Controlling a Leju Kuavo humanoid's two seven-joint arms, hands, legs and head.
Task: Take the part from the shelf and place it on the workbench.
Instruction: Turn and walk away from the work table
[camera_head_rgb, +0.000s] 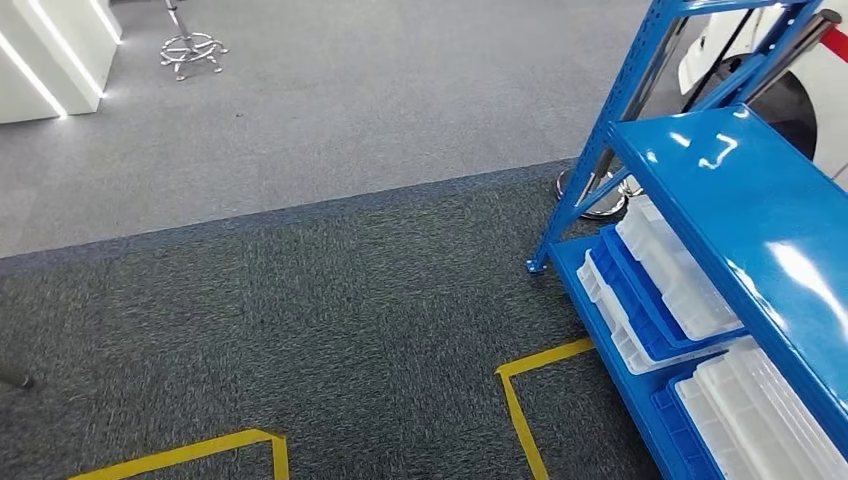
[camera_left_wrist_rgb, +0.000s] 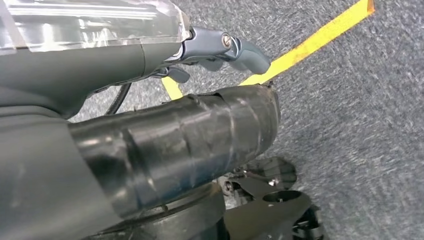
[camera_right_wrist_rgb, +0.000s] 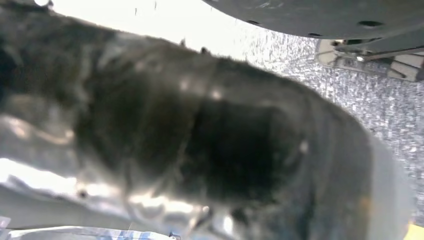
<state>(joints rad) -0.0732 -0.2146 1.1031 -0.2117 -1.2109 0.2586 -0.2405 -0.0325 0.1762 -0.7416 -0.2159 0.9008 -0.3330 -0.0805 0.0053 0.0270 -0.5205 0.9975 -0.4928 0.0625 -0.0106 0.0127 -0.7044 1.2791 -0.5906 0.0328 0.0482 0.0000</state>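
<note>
The blue metal shelf (camera_head_rgb: 740, 200) stands at the right of the head view. Its upper board is bare and glossy. The level below carries white plastic trays (camera_head_rgb: 675, 265) set in blue bins (camera_head_rgb: 640, 310). I cannot make out the part on it. My left hand (camera_left_wrist_rgb: 150, 125) hangs over the carpet with a grey finger (camera_left_wrist_rgb: 235, 47) held apart from the dark taped thumb and nothing between them. My right hand (camera_right_wrist_rgb: 200, 140) is a dark blur close to its camera, and how its fingers lie cannot be read.
Yellow tape lines (camera_head_rgb: 520, 400) mark the dark carpet in front of the shelf, and a yellow tape strip (camera_left_wrist_rgb: 320, 35) lies under my left hand. A chrome stool base (camera_head_rgb: 192, 50) stands far off at the back left. Another chrome base (camera_head_rgb: 600, 195) sits behind the shelf's corner post.
</note>
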